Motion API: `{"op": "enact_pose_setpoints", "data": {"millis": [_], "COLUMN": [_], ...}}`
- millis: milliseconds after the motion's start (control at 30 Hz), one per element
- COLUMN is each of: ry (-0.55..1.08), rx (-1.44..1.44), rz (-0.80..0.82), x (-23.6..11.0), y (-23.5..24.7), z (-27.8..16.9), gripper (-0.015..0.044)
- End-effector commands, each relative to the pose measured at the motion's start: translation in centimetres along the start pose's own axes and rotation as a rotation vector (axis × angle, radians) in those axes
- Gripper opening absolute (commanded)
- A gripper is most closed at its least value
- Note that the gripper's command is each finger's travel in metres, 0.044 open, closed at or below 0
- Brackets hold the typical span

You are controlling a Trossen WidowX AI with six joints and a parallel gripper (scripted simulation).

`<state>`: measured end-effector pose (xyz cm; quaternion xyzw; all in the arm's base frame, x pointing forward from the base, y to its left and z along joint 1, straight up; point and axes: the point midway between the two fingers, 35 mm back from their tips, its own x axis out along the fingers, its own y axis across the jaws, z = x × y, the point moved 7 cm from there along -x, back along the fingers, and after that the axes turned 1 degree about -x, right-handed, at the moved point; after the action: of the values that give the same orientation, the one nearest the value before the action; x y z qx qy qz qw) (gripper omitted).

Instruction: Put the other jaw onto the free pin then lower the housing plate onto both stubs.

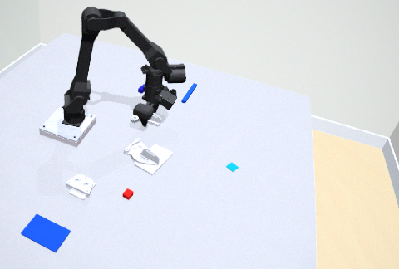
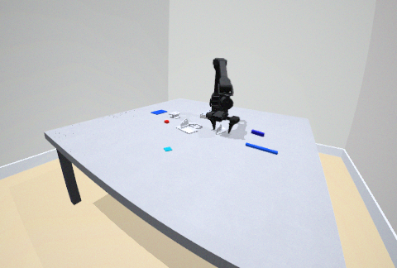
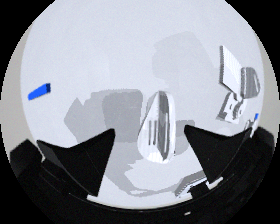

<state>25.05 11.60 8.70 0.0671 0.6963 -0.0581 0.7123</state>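
The loose white jaw (image 1: 156, 119) (image 2: 220, 131) (image 3: 166, 127) lies on the table. My gripper (image 1: 149, 118) (image 2: 222, 131) (image 3: 151, 131) is open and empty, low over this jaw, with one finger to each side of it in the wrist view. The white base plate (image 1: 165, 153) (image 3: 227, 70) carries the other jaw (image 1: 150, 155) (image 3: 250, 82). The free pin cannot be made out. The white housing plate (image 1: 81, 183) (image 2: 174, 115), with two holes, stands apart, tilted on a support. In the top view the gripper hides part of the loose jaw.
A long blue bar (image 1: 189, 93) (image 2: 261, 148) (image 3: 39, 92) and a short dark blue piece (image 1: 141, 88) (image 2: 257, 132) lie beyond the gripper. A red block (image 1: 128, 193) (image 2: 166, 122), a cyan square (image 1: 232, 167) (image 2: 167, 149) and a blue sheet (image 1: 46, 232) (image 2: 159, 112) also lie on the table.
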Motion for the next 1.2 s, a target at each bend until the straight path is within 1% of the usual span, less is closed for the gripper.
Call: {"op": "enact_pose_setpoints", "data": {"millis": [0,633,1000,1100,1167], "ry": [-0.001,-0.001,0.002,0.002,0.002], "rx": [-0.006,-0.006,0.000,0.000,0.000], "rz": [-0.003,-0.003,-0.002,-0.002,-0.002], "x": [0.18,0.22,0.17,0.17,0.17], "y": [-0.02,-0.02,-0.01,-0.01,-0.01], "z": [0.03,0.03,-0.01,-0.01,-0.01], "gripper": [0.0440,0.0440,0.0151,0.0134,0.0134]}}
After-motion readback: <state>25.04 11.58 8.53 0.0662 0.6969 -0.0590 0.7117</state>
